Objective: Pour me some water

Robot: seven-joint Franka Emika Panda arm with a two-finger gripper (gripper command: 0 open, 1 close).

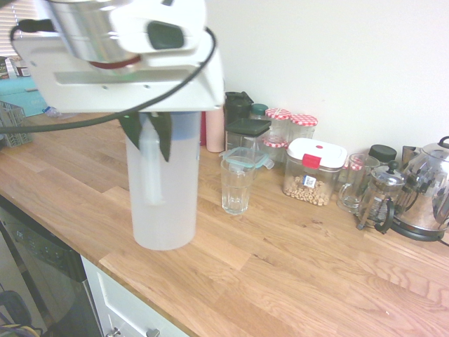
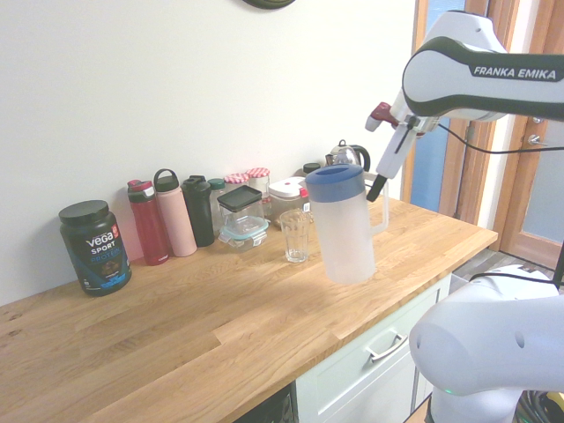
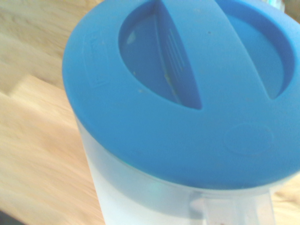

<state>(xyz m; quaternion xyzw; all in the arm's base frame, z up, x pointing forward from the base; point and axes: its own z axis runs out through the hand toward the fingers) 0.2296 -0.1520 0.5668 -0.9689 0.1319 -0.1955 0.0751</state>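
While I carry the pitcher (image 2: 342, 225) by its side handle, my gripper (image 2: 381, 187) is clamped shut on that handle, the fingers coming down onto it from above and behind. The pitcher hangs clear of the counter (image 2: 220, 326), lifted above the front edge, with its long axis close to upright and its blue lid (image 3: 183, 89) level on top. The water itself I cannot make out through the frosted wall.

What matters now is the drinking glass (image 2: 295, 235). It stands on the counter, further back from the front edge than the pitcher and off to the side opposite the handle, so the pitcher body sits between my gripper and the glass. The 2 are near but not touching, and the pitcher's lid rides higher than the glass rim.

My judgement: I need to close that last gap toward the glass, then tip the pitcher away from the handle side so the lip comes over the rim.
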